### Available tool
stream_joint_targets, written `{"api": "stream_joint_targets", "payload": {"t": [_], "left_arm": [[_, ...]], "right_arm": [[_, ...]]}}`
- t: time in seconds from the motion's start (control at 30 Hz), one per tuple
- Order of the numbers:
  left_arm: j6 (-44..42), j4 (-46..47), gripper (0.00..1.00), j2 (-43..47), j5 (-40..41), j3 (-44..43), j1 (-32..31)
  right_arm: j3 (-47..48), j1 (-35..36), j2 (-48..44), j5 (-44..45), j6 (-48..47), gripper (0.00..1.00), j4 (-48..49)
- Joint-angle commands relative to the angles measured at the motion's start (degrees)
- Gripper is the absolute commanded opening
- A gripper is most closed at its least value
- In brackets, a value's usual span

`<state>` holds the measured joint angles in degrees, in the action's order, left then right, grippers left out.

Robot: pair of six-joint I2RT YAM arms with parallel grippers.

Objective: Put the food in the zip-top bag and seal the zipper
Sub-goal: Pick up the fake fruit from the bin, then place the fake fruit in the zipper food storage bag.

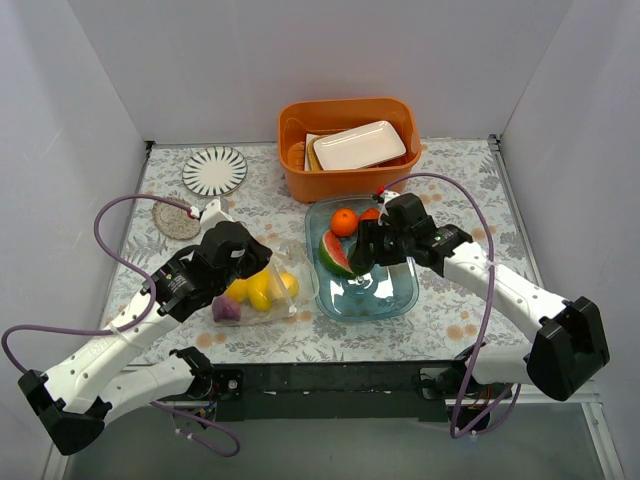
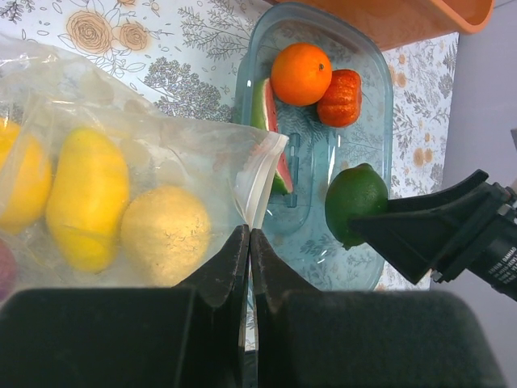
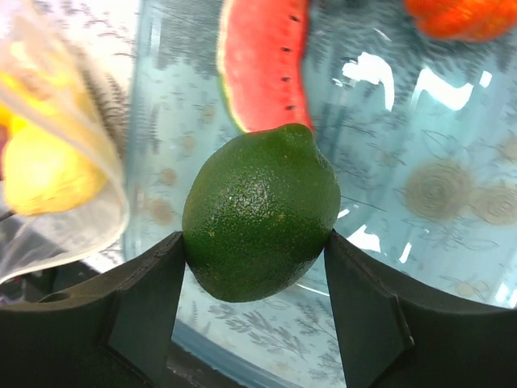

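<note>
Food is mid-transfer: the right tool (image 3: 254, 242) is clamped on the dark green fruit (image 3: 260, 212), one finger on each flank, holding it over the bag-side half of the blue-tinted tray (image 2: 371, 137); the side grip leaves the fruit's underside free, which should let it drop cleanly into an opening. Just left of the tray, the left tool (image 2: 249, 234) has its fingers pressed together on the mouth edge of the zip-top bag (image 2: 202, 145), apparently to pin the floppy plastic and present the mouth toward the tray; the whitish zipper (image 2: 258, 182) runs down that edge into the pinch and is not sealed. Inside the bag lie yellow fruits (image 2: 87, 198) and a purple onion (image 1: 226, 311); in the tray remain the watermelon slice (image 3: 262, 65), the orange (image 2: 301, 73) and the red tomato (image 2: 339, 97). Right of the tray, the right arm slants across the counter (image 1: 470, 200), wrist pitched down; the left arm reaches diagonally toward the tray's left side.
</note>
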<state>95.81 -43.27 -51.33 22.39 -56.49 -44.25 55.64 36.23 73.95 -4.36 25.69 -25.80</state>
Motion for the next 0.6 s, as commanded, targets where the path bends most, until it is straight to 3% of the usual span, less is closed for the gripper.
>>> {"api": "stream_joint_targets", "payload": {"t": [0.0, 0.33, 0.57], "left_arm": [[-0.4, 1.3, 0.00, 0.1, -0.6, -0.3, 0.1], [-0.2, 1.4, 0.00, 0.3, -0.9, 0.1, 0.1], [-0.2, 1.8, 0.00, 0.3, -1.6, -0.5, 0.1]], "right_arm": [[2.6, 2.0, -2.4, -4.8, 0.9, 0.44, 3.1], [6.7, 11.8, -1.9, -5.9, 0.3, 0.44, 8.1], [10.8, 17.8, 5.1, -7.6, -0.4, 0.44, 10.6]]}}
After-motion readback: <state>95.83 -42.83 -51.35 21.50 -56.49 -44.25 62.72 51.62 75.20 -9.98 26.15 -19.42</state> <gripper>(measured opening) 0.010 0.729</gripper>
